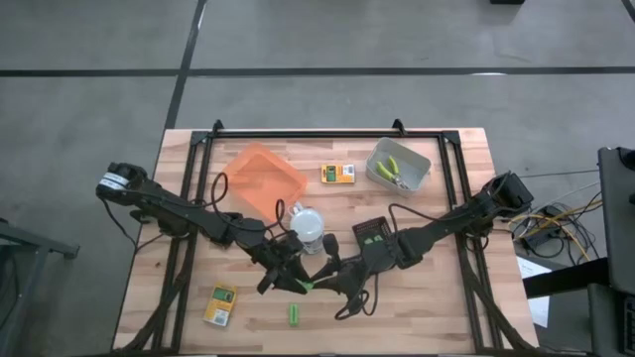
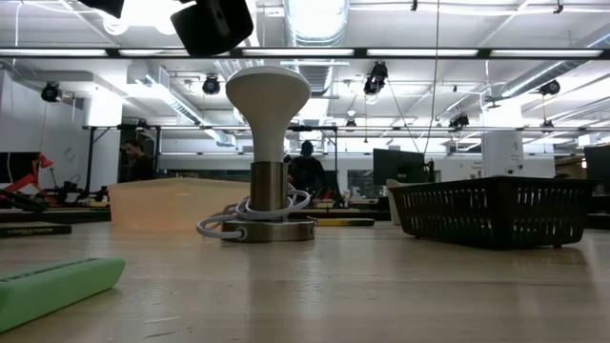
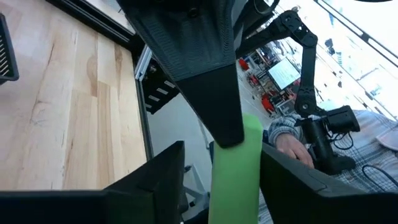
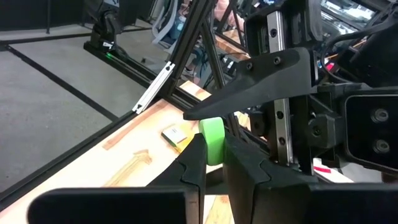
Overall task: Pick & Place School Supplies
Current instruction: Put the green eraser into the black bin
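Right gripper (image 4: pixel 211 163) clamped on green chunk (image 4: pixel 212 139) mid-table, left gripper (image 3: pixel 205 174) parted around it, white lamp (image 1: pixel 309 222) just beyond

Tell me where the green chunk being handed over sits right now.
High view: the green chunk hangs mid-table toward the near edge, pinched in the right claw, the left claw beside it, just near-side of the white domed lamp.

Bright ceiling strip lights (image 2: pixel 315 52) — glare, soft shadows.

Desk (image 1: pixel 446 297): pale wood grain. Tray (image 1: pixel 266 176): orange. Bin (image 1: pixel 399 164): grey. Boxes (image 1: pixel 338 175) (image 1: pixel 220 304): yellow-and-green print. Chunk (image 1: pixel 295 314): bright green. Domed object (image 1: pixel 309 222): white. Arms: dark.
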You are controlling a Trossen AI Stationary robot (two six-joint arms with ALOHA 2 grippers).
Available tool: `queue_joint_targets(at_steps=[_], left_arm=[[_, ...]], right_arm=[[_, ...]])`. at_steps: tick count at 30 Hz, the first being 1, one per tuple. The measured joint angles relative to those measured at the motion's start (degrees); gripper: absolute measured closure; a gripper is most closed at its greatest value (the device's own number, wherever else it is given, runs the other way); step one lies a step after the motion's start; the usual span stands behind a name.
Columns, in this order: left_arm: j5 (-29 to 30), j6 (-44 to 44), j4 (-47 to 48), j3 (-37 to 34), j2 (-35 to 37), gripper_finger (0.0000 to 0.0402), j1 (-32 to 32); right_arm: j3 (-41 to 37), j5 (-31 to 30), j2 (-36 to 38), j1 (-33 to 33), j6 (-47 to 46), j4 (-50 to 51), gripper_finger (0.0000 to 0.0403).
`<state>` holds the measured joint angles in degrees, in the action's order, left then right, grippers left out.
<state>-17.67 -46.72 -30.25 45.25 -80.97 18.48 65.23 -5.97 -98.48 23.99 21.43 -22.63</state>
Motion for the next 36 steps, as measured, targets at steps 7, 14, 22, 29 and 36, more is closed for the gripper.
queue_joint_targets(at_steps=[7, 14, 22, 29, 36], left_arm=[[0.16, -0.82, -0.01, 0.00, 0.00, 0.0169, -0.04], [1.18, -0.87, 1.36, 0.07, 0.00, 0.0145, -0.04], [0.74, -1.52, 1.81, 0.07, 0.19, 0.0142, -0.04], [-4.60, -1.02, 3.01, 0.04, 2.08, 0.0142, -0.37], [-4.62, 1.67, 9.84, -0.28, 5.76, 0.0142, -2.07]], right_arm=[[0.00, 0.03, 0.00, 0.00, 0.02, -0.02, 0.0369], [0.00, 0.03, 0.00, 0.00, 0.02, 0.18, 0.0369], [0.00, 0.01, 0.00, 0.00, 0.02, 0.12, 0.0369], [0.00, 0.03, 0.00, 0.00, 0.02, -0.02, 0.0369], [0.00, 0.03, 0.00, 0.00, -0.36, 0.04, 0.0369]])
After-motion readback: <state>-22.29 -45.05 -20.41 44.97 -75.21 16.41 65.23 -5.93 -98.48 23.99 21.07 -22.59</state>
